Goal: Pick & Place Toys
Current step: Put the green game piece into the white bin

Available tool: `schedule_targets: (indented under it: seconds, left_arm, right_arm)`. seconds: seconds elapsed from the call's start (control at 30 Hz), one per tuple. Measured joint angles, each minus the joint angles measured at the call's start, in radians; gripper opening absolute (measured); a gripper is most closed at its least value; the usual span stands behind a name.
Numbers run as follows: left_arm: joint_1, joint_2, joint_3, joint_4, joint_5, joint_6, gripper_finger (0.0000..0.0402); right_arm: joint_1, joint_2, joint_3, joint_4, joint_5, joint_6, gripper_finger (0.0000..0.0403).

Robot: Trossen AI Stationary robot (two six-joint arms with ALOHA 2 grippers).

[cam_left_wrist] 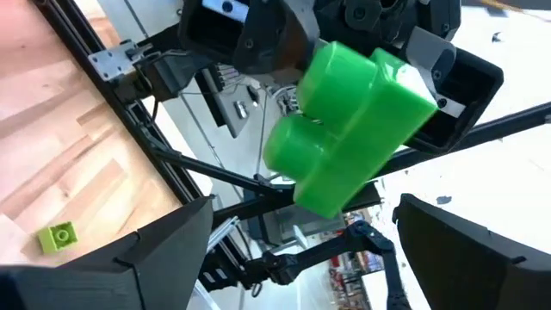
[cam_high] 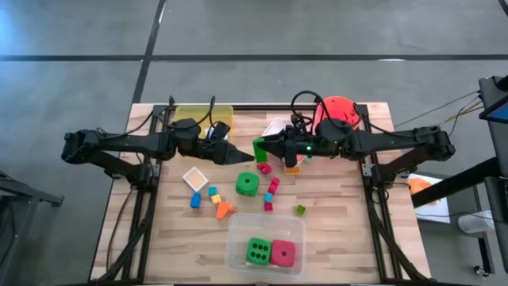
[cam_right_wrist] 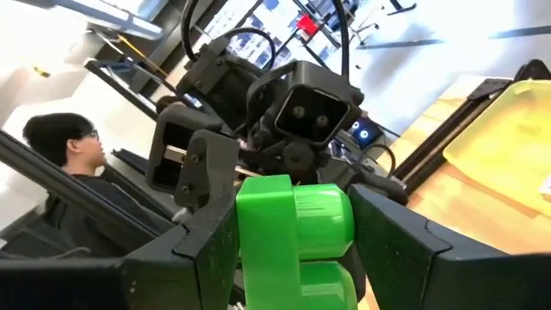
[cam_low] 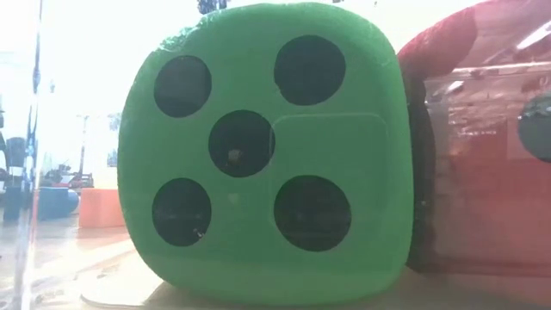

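Above table [cam_high: 333, 214], gripper-clamped green block [cam_high: 259, 149].

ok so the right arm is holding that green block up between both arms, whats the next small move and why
Probably the left gripper should ease forward around the green block and close. The right gripper is shut on that block above the table's middle, and the left one faces it with fingers open and not yet touching. It looks like a handover, though that's only a guess.
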Motion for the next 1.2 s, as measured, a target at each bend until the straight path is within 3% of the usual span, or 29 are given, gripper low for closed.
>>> schedule_targets:
  seconds: [0.37, 0.53, 0.83, 1.0, 1.2]
  left_arm:
    - [-0.005, -0.007, 0.000, -0.013, 0.041, -0.004, 0.0354]
    - [-0.005, -0.013, -0.001, -0.056, 0.065, -0.009, 0.0354]
    - [-0.010, -0.042, -0.001, -0.149, 0.063, -0.190, 0.0354]
    - [-0.019, -0.045, -0.001, -0.014, 0.072, -0.256, 0.0354]
    - [-0.037, -0.045, -0.001, 0.326, 0.087, -0.329, 0.0354]
  right_arm:
    - [-0.060, -0.084, 0.000, -0.188, 0.001, -0.020, 0.0203]
    - [-0.111, -0.124, 0.000, -0.401, 0.002, -0.033, 0.0203]
    - [-0.193, -0.127, -0.006, -0.784, 0.054, -0.038, 0.0203]
    - [-0.218, -0.097, -0.020, -0.798, 0.054, -0.049, 0.0203]
    - [-0.241, -0.048, -0.044, -0.797, 0.055, -0.056, 0.0203]
